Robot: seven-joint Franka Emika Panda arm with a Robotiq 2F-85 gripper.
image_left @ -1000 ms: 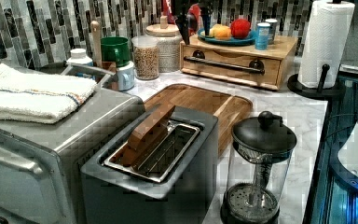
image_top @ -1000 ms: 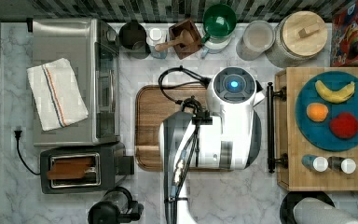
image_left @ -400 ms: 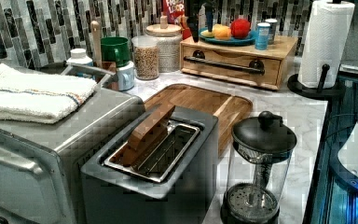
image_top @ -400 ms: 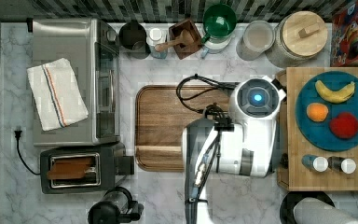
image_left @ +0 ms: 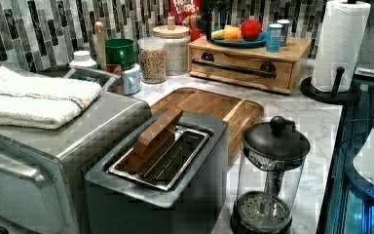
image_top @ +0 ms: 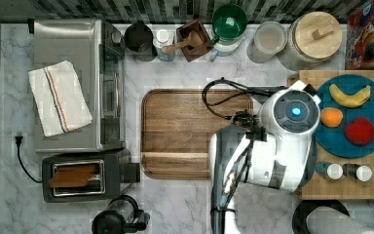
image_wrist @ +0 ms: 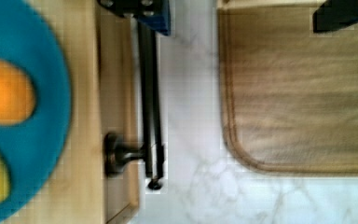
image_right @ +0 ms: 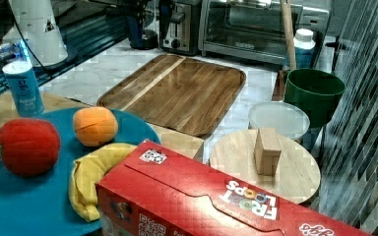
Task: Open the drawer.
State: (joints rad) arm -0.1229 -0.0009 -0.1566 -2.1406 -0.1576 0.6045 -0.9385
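The drawer (image_left: 243,74) is a light-wood panel in the front of the wooden box, and it sits flush and closed. Its long black bar handle (image_left: 238,68) runs across the panel. In the wrist view the handle (image_wrist: 149,93) lies just off the drawer's front edge (image_wrist: 116,93), with one post near its end. My gripper (image_wrist: 247,18) is open and hangs above. One finger (image_wrist: 140,8) is right over the bar and the other (image_wrist: 345,14) is over the tray. In the top view my arm (image_top: 292,131) covers the drawer front.
A brown wooden tray (image_top: 195,131) lies on the marble counter beside the box. A blue plate (image_top: 350,117) with fruit and small shakers (image_top: 348,171) sit on the box top. Jars, a green cup (image_top: 229,22) and a cereal box line the back. A toaster (image_top: 85,175), an oven, a French press (image_left: 270,175) and a paper towel roll (image_left: 341,46) stand around.
My arm has swung from over the tray toward the top view's right and now sits over the front edge of the drawer box. The drawer has not moved.
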